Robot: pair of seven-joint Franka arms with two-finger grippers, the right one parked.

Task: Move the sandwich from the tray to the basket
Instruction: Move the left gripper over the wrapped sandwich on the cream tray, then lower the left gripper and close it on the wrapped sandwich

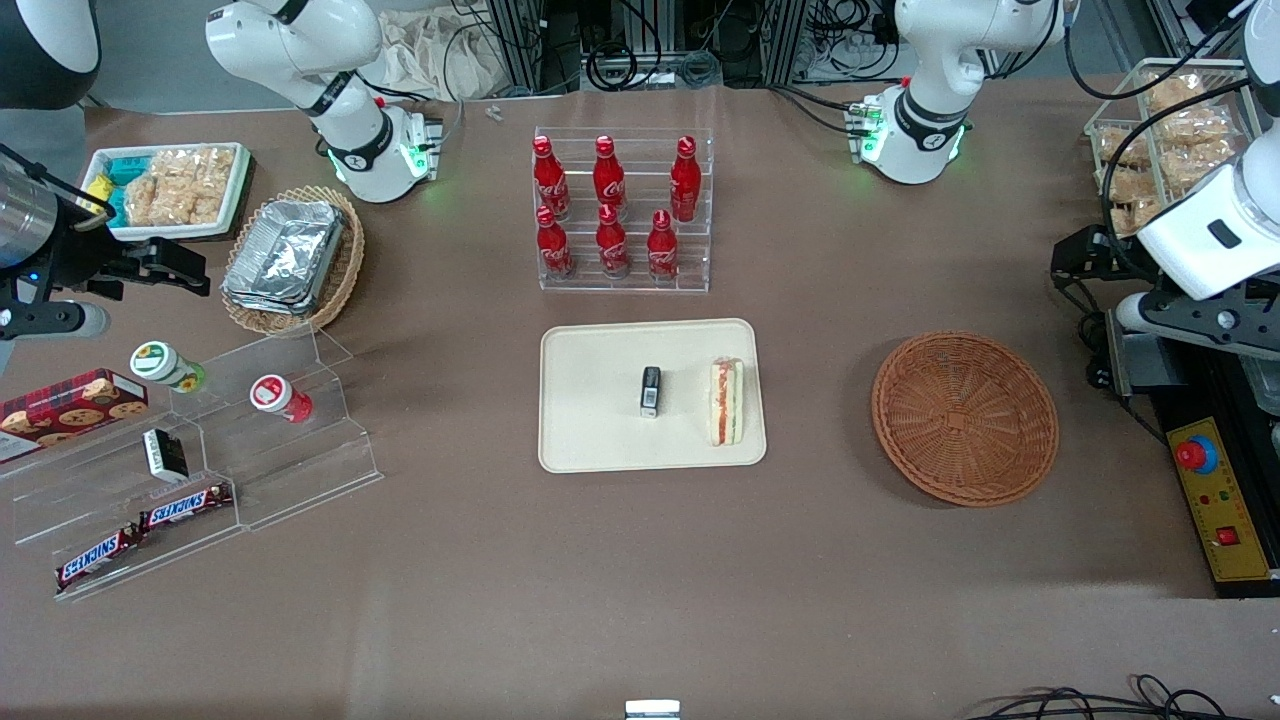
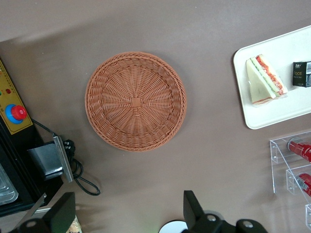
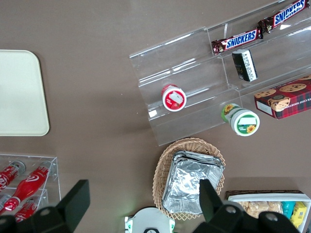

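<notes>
- end effector point(image 1: 1080, 258) is hanging in the upper half of the front view's frame, toward the working arm's end of the table point(image 1: 560, 590); it is released, its two fingers point(image 2: 191, 206) standing well apart.
- sandwich point(image 1: 727, 402) is lying flat on the pale tray point(image 1: 590, 400), in the middle of the frame, close to the tray's edge that is facing the round wicker basket point(image 1: 965, 418).
- small black box point(image 1: 651, 391) is sharing the tray, resting near the sandwich.
- round wicker basket is sitting directly on the table, between the tray and the black machine with a yellow panel point(image 1: 1215, 500).
- clear rack point(image 1: 624, 284) is holding red bottles point(image 1: 685, 180) in the upper middle of the frame, farther from the front camera than the tray.
- foil-covered pack point(image 1: 283, 255) is resting in another woven basket point(image 1: 347, 268), toward the parked arm's end.
</notes>
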